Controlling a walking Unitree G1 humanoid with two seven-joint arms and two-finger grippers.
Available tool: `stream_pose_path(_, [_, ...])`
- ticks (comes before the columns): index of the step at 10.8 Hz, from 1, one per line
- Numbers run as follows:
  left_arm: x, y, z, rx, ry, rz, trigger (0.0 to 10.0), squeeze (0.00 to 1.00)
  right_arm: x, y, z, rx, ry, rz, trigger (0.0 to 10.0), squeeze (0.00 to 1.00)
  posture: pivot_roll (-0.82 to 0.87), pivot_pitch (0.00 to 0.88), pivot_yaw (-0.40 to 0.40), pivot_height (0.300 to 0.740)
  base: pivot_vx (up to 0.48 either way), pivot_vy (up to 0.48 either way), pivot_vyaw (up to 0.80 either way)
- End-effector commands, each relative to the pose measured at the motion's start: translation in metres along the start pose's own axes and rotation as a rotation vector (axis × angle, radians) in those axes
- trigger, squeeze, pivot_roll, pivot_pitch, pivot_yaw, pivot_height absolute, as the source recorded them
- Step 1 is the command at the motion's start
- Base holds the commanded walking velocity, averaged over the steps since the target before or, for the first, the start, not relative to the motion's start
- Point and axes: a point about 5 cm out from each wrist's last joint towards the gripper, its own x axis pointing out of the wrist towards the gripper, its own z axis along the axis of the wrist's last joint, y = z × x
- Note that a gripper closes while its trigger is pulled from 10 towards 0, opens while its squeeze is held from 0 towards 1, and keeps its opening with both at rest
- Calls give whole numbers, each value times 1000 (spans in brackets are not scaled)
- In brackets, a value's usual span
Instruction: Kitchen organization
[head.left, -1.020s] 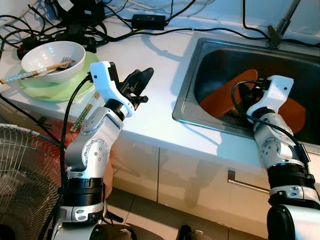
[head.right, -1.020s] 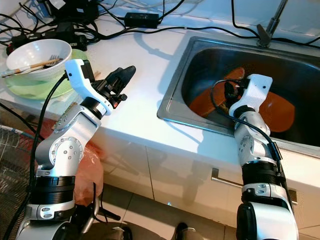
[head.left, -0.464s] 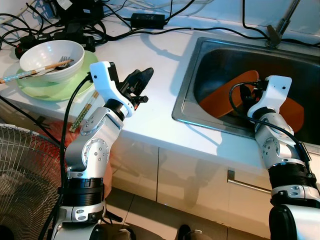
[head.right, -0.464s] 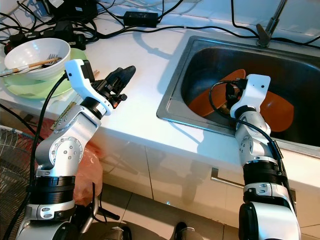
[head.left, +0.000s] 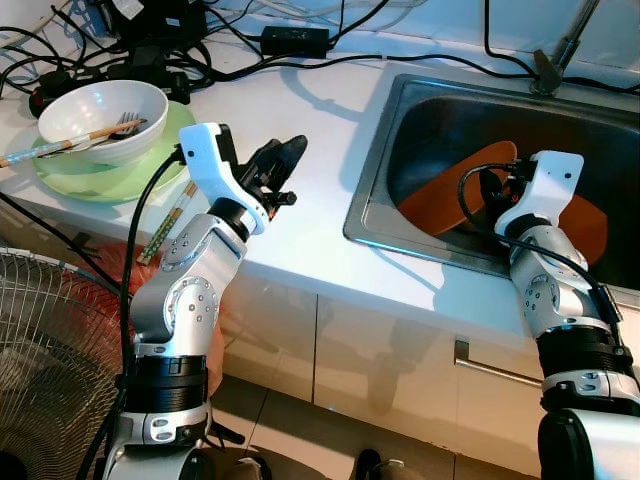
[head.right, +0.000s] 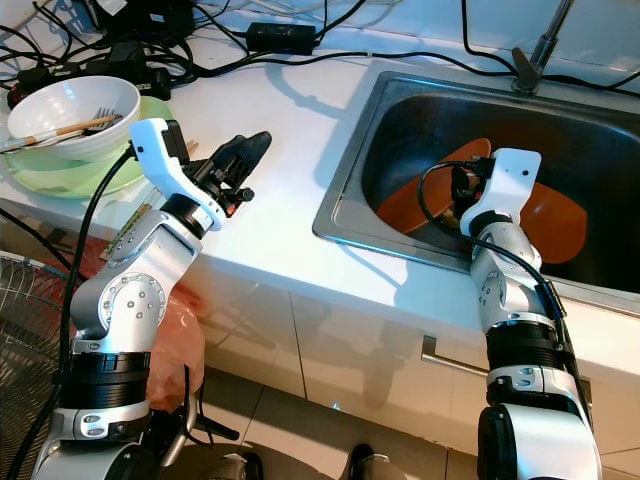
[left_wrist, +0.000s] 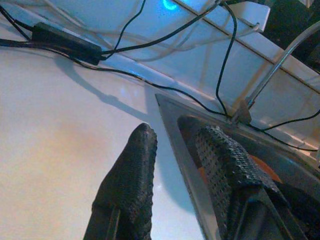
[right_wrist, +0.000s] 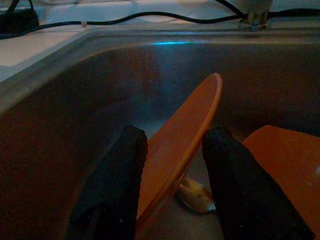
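Orange plate (right_wrist: 185, 135) stands tilted inside the sink (head.left: 372, 150), its rim between the narrowly parted right end effector (right_wrist: 172, 175) fingers. Left end effector (head.left: 282, 160), slightly parted and empty, hovers over bare table (head.left: 300, 110). At 10 o'clock, a white bowl (head.left: 100, 110) holds chopsticks.

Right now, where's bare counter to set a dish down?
Free patch: white counter between the green plate with the white bowl and the sink, ahead of the left end effector. Crowded: cables along the back; orange plates fill the sink around the right end effector.
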Motion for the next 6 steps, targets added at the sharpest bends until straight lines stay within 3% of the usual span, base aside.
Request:
stream_pose_path(1, [-2, 1, 0, 9, -1, 11, 10000, 0, 0, -2, -3, -13, 13, -6, 10000, 0, 82, 195, -6, 740, 0, 0, 0])
stream_pose_path(2, [-1, 1, 0, 12, -4, 8, 10000, 0, 3, 3, 6, -146, -1, -1, 10000, 0, 81, 184, -6, 740, 0, 0, 0])
stream_pose_path(4, [-2, 4, -1, 42, 3, 18, 10000, 0, 4, 10, 10, -162, -14, 22, 10000, 0, 84, 176, -4, 740, 0, 0, 0])
stream_pose_path(5, [-4, 10, -7, 124, 30, 45, 10000, 0, 4, 11, 10, -149, -19, 29, 10000, 0, 83, 172, -3, 740, 0, 0, 0])
stream_pose_path(6, [-5, 14, -10, 132, 38, 61, 10000, 0, 4, 11, 10, -153, -18, 30, 10000, 0, 83, 172, -3, 740, 0, 0, 0])
